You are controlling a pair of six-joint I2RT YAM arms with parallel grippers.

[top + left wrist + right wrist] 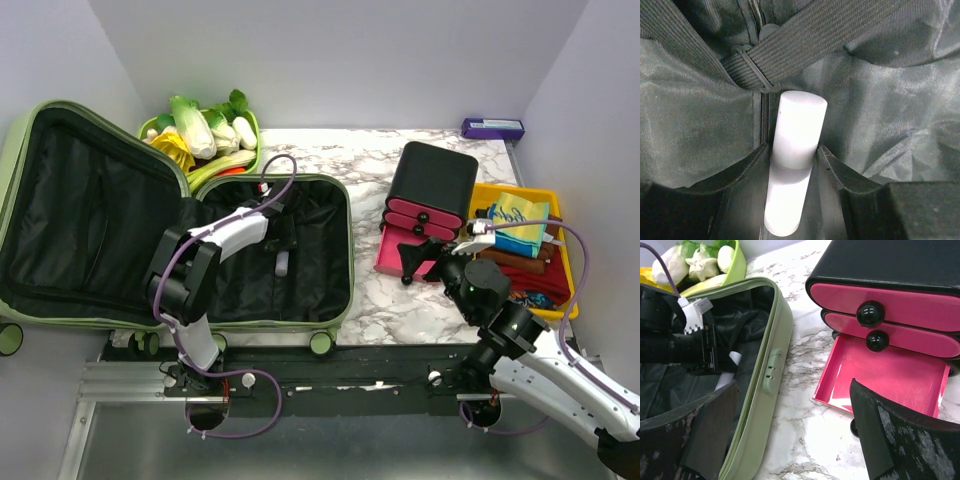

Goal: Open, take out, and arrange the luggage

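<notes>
From above, the suitcase (pixel 100 215) runs off the left edge, and the right arm (pixel 520 335) hides part of the yellow tray (pixel 553 195). The left gripper (pixel 792 152) covers the lower sides of the white cylinder (pixel 801 117). In the right wrist view the drawer box (pixel 890 260) is cut off top and right.

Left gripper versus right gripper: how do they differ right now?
The left gripper is closing on a white cylinder; the right gripper is wide open and holds nothing. The left one is inside the suitcase, over its black lining; the right one hangs over the marble table beside the open pink drawer. Both have black fingers.
</notes>
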